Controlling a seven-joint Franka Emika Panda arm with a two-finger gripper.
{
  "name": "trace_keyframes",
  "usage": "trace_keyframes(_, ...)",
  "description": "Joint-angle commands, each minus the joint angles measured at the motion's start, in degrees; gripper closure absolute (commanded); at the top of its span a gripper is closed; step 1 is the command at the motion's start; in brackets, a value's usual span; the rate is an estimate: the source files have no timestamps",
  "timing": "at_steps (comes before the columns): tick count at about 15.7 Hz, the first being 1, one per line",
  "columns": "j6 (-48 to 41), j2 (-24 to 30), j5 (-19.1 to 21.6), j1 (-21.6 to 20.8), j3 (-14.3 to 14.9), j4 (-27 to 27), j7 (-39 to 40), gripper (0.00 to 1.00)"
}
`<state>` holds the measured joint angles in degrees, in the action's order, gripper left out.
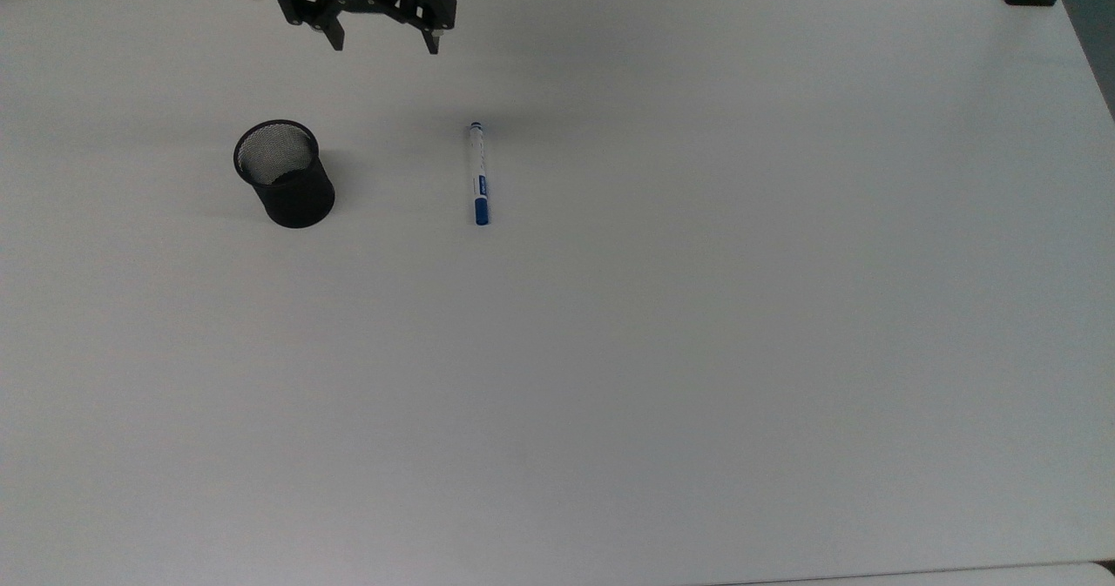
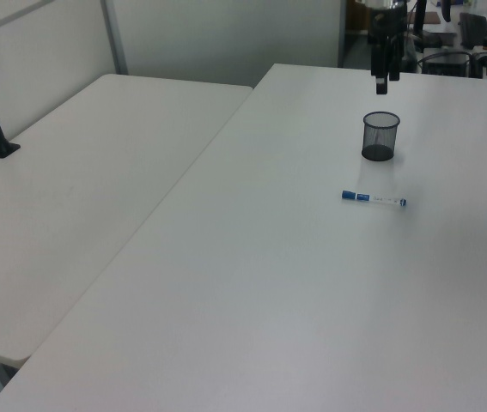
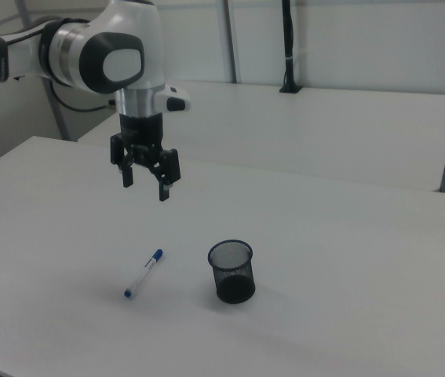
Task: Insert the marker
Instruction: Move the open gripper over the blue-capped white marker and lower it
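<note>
The broad white table point(image 1: 697, 351) carries just two things, both lying below the fingers. The black two-finger gripper point(image 1: 384, 43) on the white Panda arm point(image 3: 116, 55) hangs in the air with its fingers spread wide and nothing between them, tips pointing down at the tabletop.

Toward the top view's left of the fingers, and nearer the camera, stands the black mesh cylindrical cup point(image 1: 285, 173), upright with its mouth open upward. It sits well apart from the fingers and off the straight path to the pen, so I judge it no obstacle to the reach.

The slim white-barrelled marker with a blue cap point(image 1: 477, 173) lies flat on the table, down and toward the top view's right of the fingers, apart from the cup. Its long axis runs nearly straight away from the fingers in the top view, small blue end nearest them and blue cap farthest. In the right view the marker point(image 3: 144, 272) lies below the gripper point(image 3: 145, 188). The gap between the fingers runs roughly crosswise to the barrel, so a pinch across it looks possible with little wrist turn; the table between is bare.
</note>
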<state>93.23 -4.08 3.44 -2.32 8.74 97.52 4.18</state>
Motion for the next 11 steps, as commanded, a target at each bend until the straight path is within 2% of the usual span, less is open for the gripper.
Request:
trace_keyframes(1,-0.7,-3.2,-1.4,-2.9,0.1,1.4,1.5,0.0)
trace_keyframes(5,0.9,-8.3,-1.2,-3.3,0.0,1.4,2.8,0.0)
trace_keyframes(11,11.0,-14.2,-0.6,-5.0,0.0,2.7,2.6,0.02)
